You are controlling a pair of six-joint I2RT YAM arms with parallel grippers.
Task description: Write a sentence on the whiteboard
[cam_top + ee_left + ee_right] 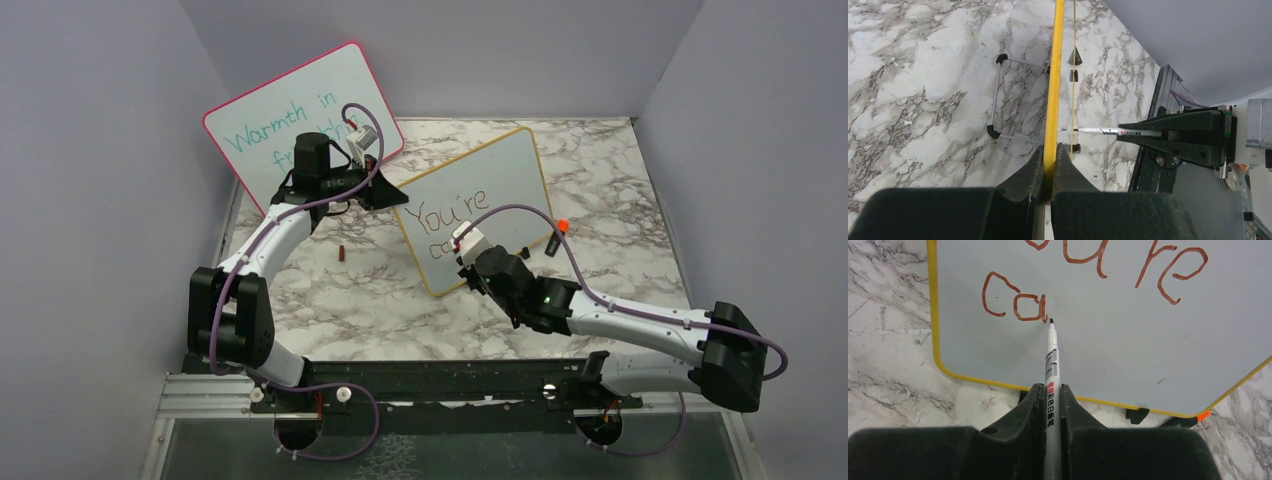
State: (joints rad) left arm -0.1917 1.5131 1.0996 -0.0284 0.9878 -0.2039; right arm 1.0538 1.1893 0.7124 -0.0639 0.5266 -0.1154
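a small white writing board with a yellow-orange frame and round corners (480, 200) stands tilted up in the middle of the grey and white marble counter (620, 200). on its face are red-brown handwritten words (1013, 302): "you're" on the top line and "ca" under it, near the board's lower left corner.

the right pincer (1051, 388) is closed tight on a thin white and grey marker pen (1051, 360). the pen points straight out at the board, and its dark tip is at the board's face, just beside the letter "a".

the left pincer (1050, 150) is pinched shut on the board's yellow edge, on the upper left side, seen from above.

a bigger white board with a pink frame and teal writing (300, 120) leans at the back left, behind the left arm. a small dark red cap (342, 252) lies on the counter, left of the yellow board. a tiny orange bit (563, 226) sits at the board's right corner.
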